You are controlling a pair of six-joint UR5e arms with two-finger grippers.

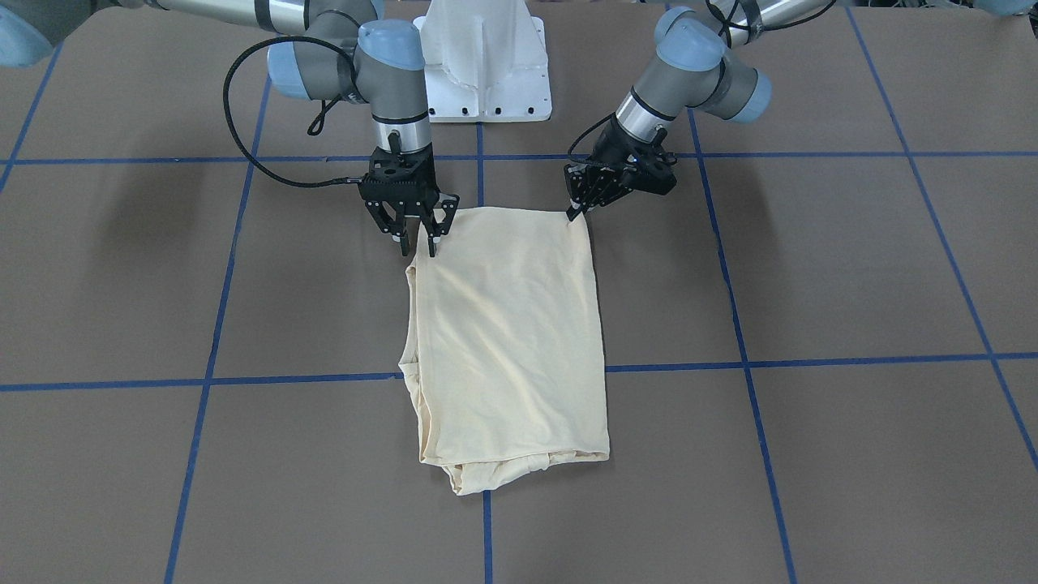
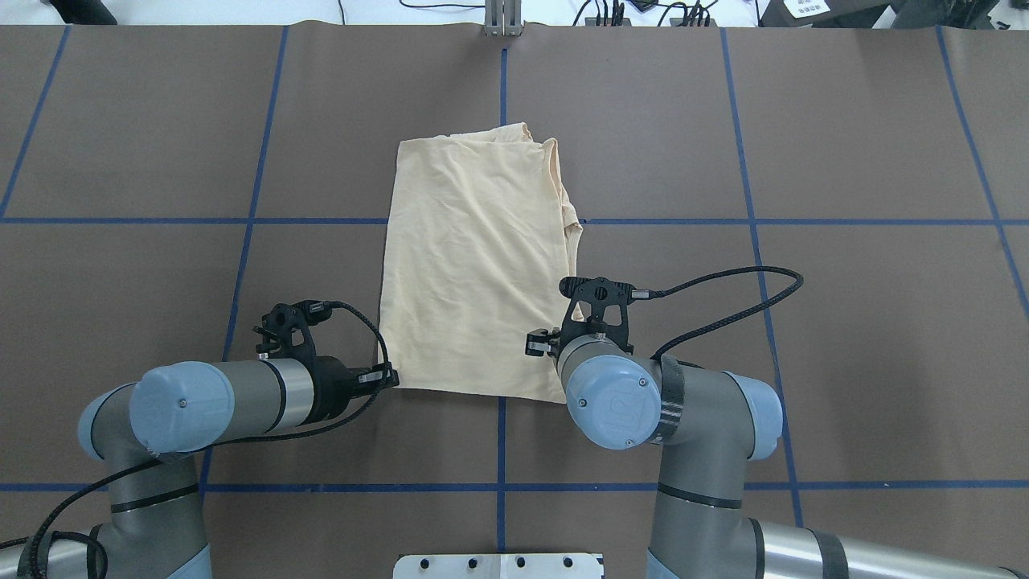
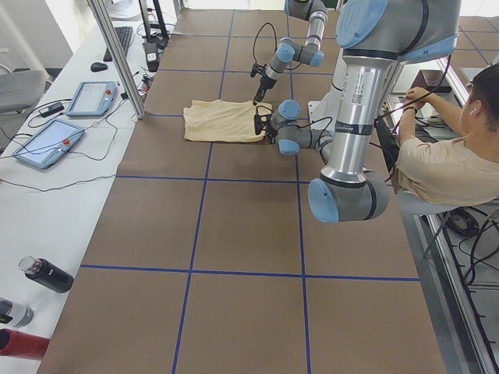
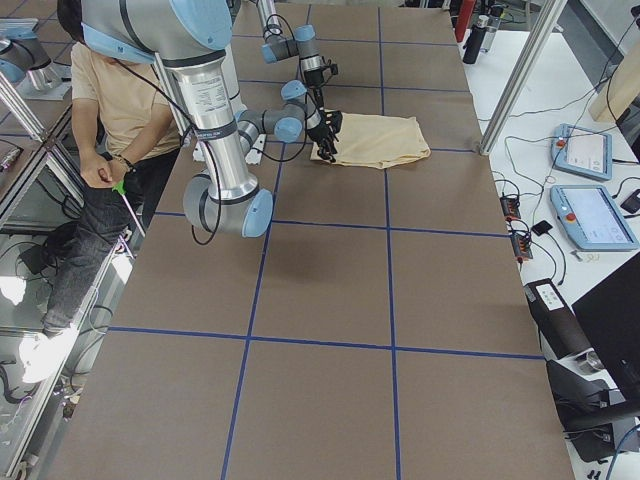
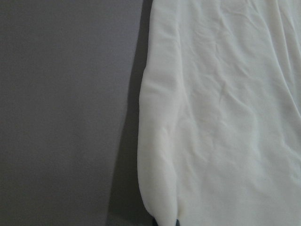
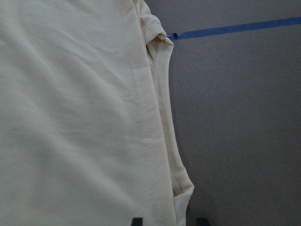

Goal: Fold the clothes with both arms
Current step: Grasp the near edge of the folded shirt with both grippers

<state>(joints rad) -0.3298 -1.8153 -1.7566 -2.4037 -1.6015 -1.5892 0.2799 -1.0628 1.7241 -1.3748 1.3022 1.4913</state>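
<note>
My robotics lab, viewed remotely.
Teach pendants [image 3: 92, 97], a tape-gridded table [image 3: 249, 226], an aluminium post [image 3: 117, 58] and a seated operator [image 3: 448, 160] mark it.

We find the shirt [image 2: 474, 265] lying flat on the table [image 2: 804, 362], near its middle in the overhead view. The left gripper [image 1: 577, 212] sits at the shirt's 7 o'clock corner, touching it. The right gripper [image 1: 419, 243] stands at the 5 o'clock corner, one finger on either side of the edge. The pedestal base [image 2: 498, 565] lies at 6 o'clock from the shirt. One tape line [image 2: 161, 220] passes under the shirt from 9 to 3 o'clock, and another [image 2: 500, 450] from 12 to 6.
</note>
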